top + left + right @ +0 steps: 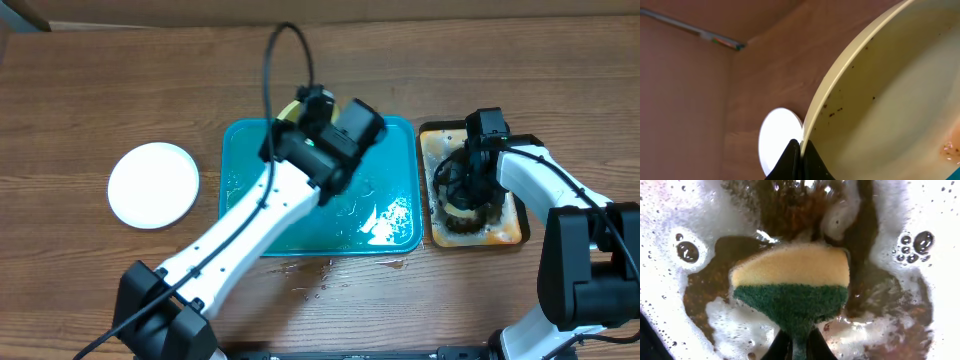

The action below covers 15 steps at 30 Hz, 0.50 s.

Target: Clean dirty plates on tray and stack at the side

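My left gripper is shut on the rim of the pale yellow-green plate, which has brown specks and is held tilted. In the overhead view the left gripper is at the far edge of the wet teal tray, with a sliver of that plate showing beside it. One white plate lies on the table to the left; it also shows in the left wrist view. A third plate is not visible. My right gripper is shut on a yellow-and-green sponge.
The right gripper is over a small black-rimmed tray right of the teal tray. It holds brown, foamy water. Water drops lie on the wooden table in front of the teal tray.
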{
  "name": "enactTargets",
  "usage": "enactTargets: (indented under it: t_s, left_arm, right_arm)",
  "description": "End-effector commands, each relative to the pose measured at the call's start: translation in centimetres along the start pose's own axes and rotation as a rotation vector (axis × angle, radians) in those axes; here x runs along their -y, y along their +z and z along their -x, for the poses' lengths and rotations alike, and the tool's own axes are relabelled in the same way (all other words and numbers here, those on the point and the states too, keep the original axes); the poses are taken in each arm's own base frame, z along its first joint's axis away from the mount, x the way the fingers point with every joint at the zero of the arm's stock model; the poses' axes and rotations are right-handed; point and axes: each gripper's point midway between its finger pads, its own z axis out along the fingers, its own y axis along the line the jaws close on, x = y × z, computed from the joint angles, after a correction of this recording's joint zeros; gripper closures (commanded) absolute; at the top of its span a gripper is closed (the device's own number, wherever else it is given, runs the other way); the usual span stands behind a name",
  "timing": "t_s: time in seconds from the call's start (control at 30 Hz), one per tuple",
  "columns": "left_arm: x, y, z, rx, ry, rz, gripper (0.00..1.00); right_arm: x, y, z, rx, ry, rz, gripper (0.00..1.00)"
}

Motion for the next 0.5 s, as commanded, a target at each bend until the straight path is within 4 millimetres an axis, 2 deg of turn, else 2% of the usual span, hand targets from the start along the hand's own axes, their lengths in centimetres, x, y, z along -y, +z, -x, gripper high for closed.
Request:
enactTargets:
  t_s: [0.0, 0.07, 0.17, 0.47]
  left_arm:
    - [-1.3, -2.5, 1.2, 0.101, -0.037, 0.091, 0.96]
    - [-0.7, -3.3, 1.4, 0.125, -0.022, 0.087, 0.96]
    - [-0.9, -3.9, 1.7, 0.151, -0.015, 0.119, 0.96]
    - [-1.6, -4.1, 1.9, 0.162, -0.01, 0.162, 0.96]
  right_arm:
    - [-0.1, 2.2, -1.4, -0.07, -0.005, 0.014, 0.96]
    - [-0.1, 2.2, -1.5, -0.071, -0.005, 0.014, 0.96]
    - [-0.1, 2.2, -1.5, -0.073, -0.005, 0.013, 0.96]
    - [-0.1, 2.2, -1.5, -0.073, -0.005, 0.014, 0.96]
